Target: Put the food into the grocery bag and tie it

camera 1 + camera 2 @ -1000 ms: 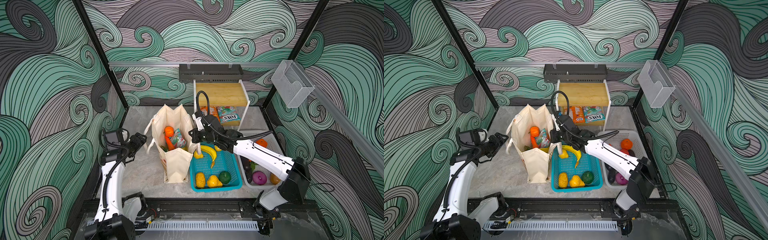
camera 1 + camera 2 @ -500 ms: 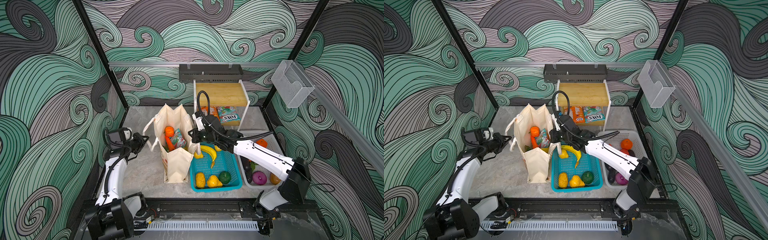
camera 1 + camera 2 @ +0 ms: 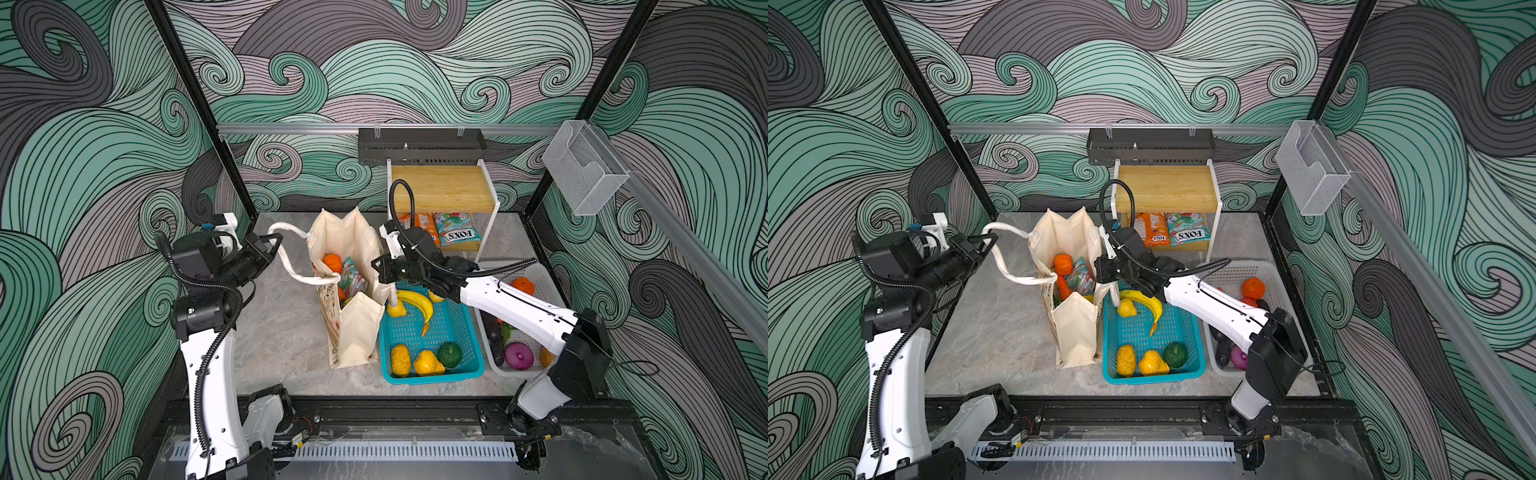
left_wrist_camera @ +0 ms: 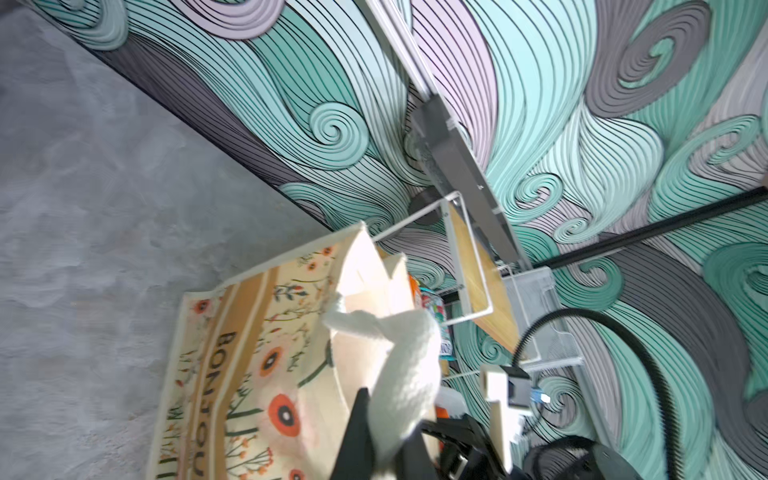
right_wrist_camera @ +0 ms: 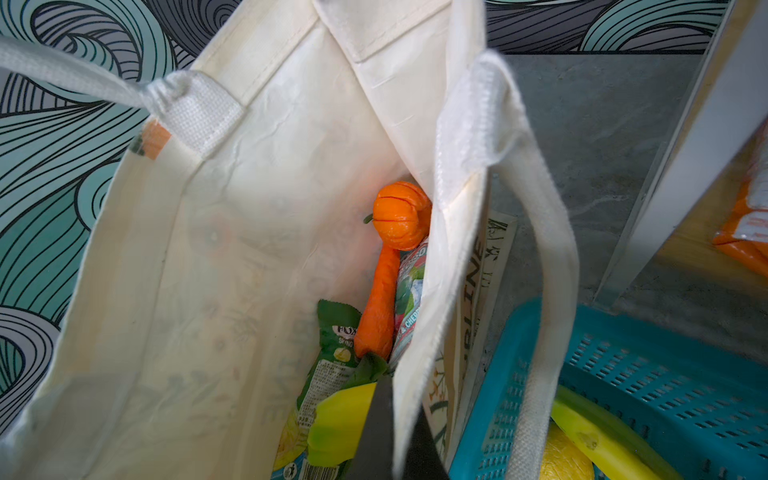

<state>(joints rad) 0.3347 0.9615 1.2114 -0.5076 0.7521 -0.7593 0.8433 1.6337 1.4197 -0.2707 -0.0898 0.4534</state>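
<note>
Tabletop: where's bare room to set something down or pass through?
Widest free patch: tabletop between left arm and grocery bag. Narrow strip in front of the bag and teal basket. Small corner right of the shelf. Crowded: bag, teal basket, white basket side by side, right arm across both baskets.

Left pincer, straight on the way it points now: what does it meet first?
Probably the grocery bag. The left pincer, shut on the rope handle, points at the bag's floral side wall, with nothing else visible between them. Depth is hard to judge.
</note>
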